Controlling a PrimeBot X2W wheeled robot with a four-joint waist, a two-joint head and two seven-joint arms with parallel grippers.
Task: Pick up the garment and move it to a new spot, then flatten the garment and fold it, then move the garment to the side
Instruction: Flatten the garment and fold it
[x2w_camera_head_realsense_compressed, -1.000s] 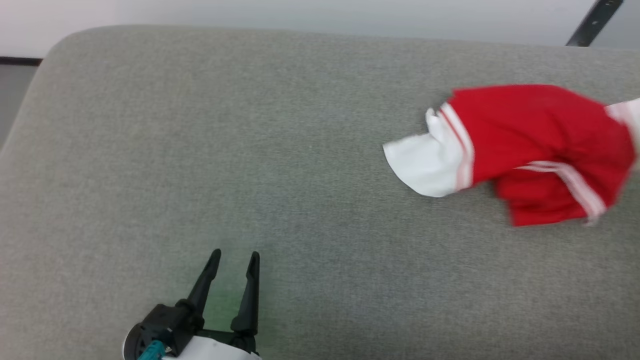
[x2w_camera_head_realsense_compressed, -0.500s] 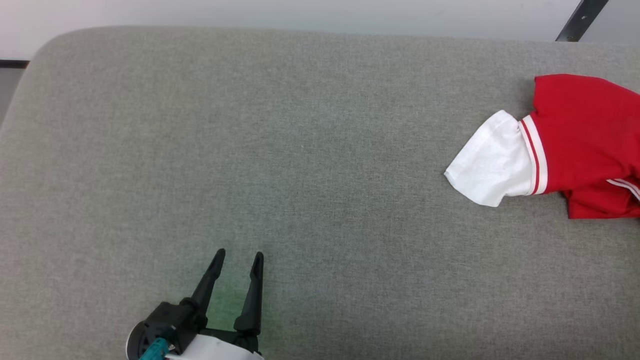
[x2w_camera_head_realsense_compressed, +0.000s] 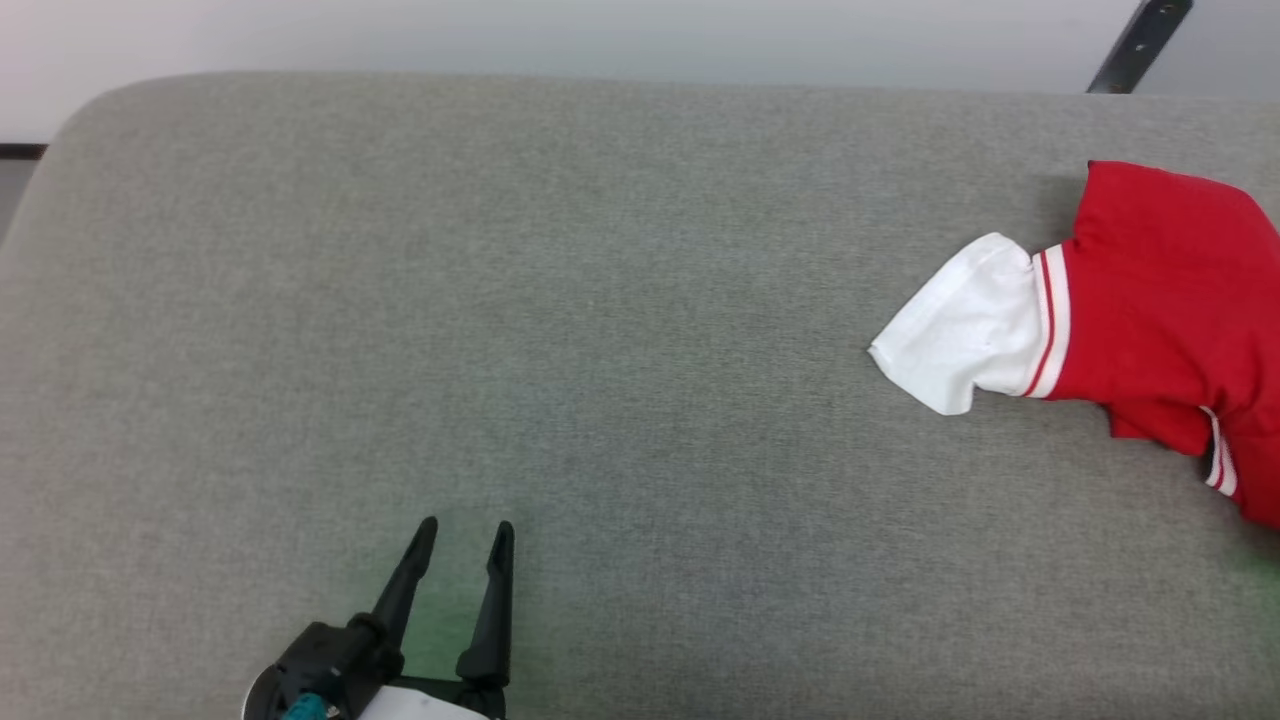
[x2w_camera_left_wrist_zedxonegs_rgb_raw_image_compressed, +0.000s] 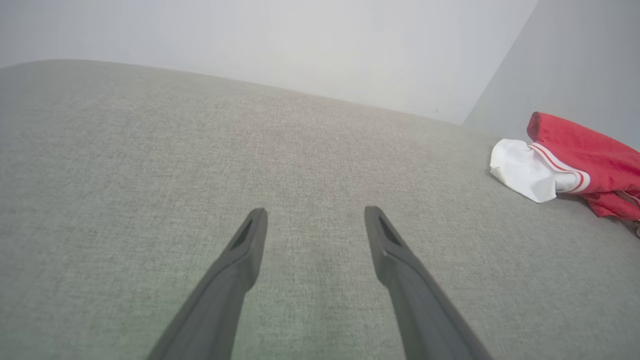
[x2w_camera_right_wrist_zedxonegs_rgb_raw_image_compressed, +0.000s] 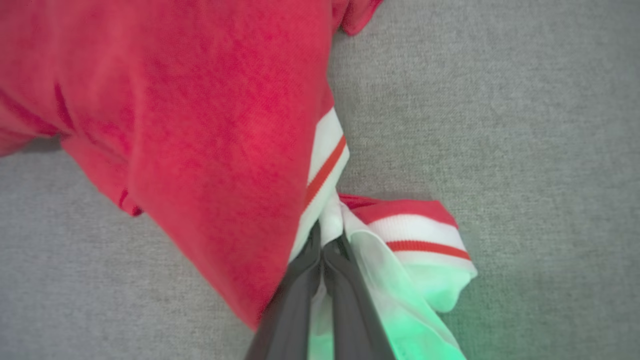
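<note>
The garment (x2w_camera_head_realsense_compressed: 1150, 310) is a red shirt with white sleeves, lying bunched at the right edge of the grey cushion in the head view, one white sleeve pointing left. The left wrist view has the garment (x2w_camera_left_wrist_zedxonegs_rgb_raw_image_compressed: 575, 160) at its far right. In the right wrist view my right gripper (x2w_camera_right_wrist_zedxonegs_rgb_raw_image_compressed: 324, 242) is shut on the garment (x2w_camera_right_wrist_zedxonegs_rgb_raw_image_compressed: 200, 125), pinching white striped fabric at a sleeve; red cloth hangs up and to the left of the fingers. My left gripper (x2w_camera_head_realsense_compressed: 465, 535) stands open with nothing between its fingers, held above the cushion at the lower left, far from the shirt.
The grey upholstered cushion (x2w_camera_head_realsense_compressed: 560, 330) spans the head view, with its rounded back-left corner at the upper left. A pale wall runs behind it, and a dark bar (x2w_camera_head_realsense_compressed: 1135, 45) leans at the upper right.
The garment has been carried to the right, further off the head view's right edge, and its white sleeve has settled flat. The left gripper stays open in place; the camera shifted slightly.
</note>
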